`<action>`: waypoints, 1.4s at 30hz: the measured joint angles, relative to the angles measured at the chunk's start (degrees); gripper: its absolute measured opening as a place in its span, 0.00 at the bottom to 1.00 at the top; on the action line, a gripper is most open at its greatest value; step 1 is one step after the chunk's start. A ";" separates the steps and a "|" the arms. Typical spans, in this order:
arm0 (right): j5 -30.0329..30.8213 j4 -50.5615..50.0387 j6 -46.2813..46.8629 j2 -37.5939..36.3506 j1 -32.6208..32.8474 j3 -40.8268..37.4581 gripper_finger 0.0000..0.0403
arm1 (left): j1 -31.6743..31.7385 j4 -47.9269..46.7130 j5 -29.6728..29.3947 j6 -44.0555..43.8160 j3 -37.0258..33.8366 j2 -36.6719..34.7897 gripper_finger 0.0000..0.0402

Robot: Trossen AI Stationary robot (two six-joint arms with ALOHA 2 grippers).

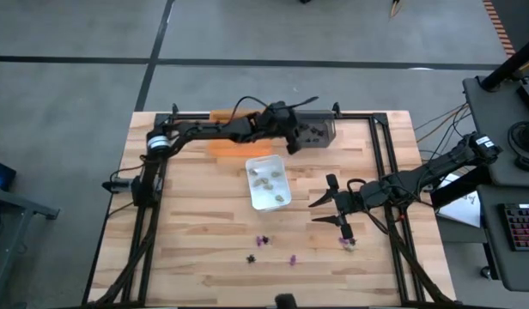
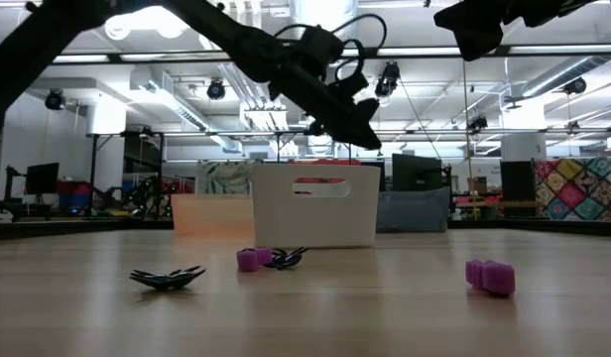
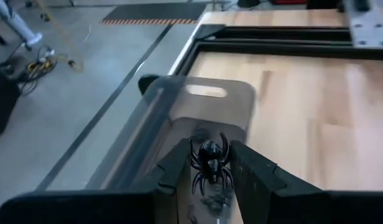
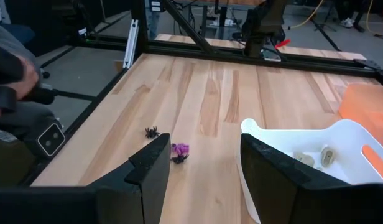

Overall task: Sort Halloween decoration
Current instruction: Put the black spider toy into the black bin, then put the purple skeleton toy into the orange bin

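Note:
A tiny black spider (image 3: 210, 163) sits between the fingers of my left gripper (image 3: 210, 155), which is shut on it. That gripper (image 1: 292, 142) reaches along the table's far edge and hangs over the grey tray (image 3: 204, 87). My right gripper (image 1: 316, 210) stands open and still above the table's right half, with nothing between its fingers. Loose pieces lie on the wood near the front: purple ones (image 1: 263, 241) (image 1: 292, 257) (image 1: 346, 243) and a black one (image 1: 251, 257). Pale beige pieces (image 1: 266, 182) lie in the white tray (image 1: 254, 196). My left gripper pinches the spider's body (image 3: 206, 169) between its two fingers (image 3: 179, 163). The legs spread out above and below the fingers. The fingers slant downward from the table's left. The spider is lifted clear, over the open top of the grey tray.
The orange tray (image 1: 223, 144) lies under my left arm at the far edge, left of the grey tray (image 1: 323, 129). The white tray stands mid-table, close to my right gripper. Black frame rails (image 1: 380, 163) run along the table's sides. Bare wood lies at the front left.

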 joint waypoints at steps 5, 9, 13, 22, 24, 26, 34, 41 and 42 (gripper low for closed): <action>0.00 -0.21 0.09 0.02 0.00 0.00 0.45 | 2.44 -6.04 0.04 -2.60 5.97 3.88 0.19; 0.02 -0.23 0.06 0.02 0.00 0.00 0.45 | 3.02 -10.95 0.00 -4.44 10.37 6.48 0.19; 0.02 -0.33 0.16 0.02 0.00 0.00 0.45 | 2.76 -13.16 -0.05 -4.51 13.04 8.12 0.19; 0.02 -0.28 0.54 0.04 0.00 0.00 0.45 | 2.84 -13.55 -0.44 -5.62 13.30 8.83 0.19; 0.02 -0.28 0.56 0.04 0.00 0.00 0.45 | 2.84 -13.88 -0.42 -6.39 13.16 8.83 0.19; 0.02 -0.28 0.58 0.04 0.00 0.00 0.45 | 2.82 -13.80 -0.42 -6.62 13.15 8.83 0.20; 0.02 -0.26 1.02 0.04 0.00 0.00 0.45 | 2.84 -13.45 -0.42 -6.86 13.17 8.83 0.34; 0.02 -0.28 1.00 0.04 0.00 0.00 0.45 | 2.84 -13.30 -0.42 -6.86 13.17 8.83 0.45; 0.02 -0.28 0.99 0.04 0.00 0.00 0.45 | 2.84 -13.30 -0.42 -6.86 13.17 8.83 0.46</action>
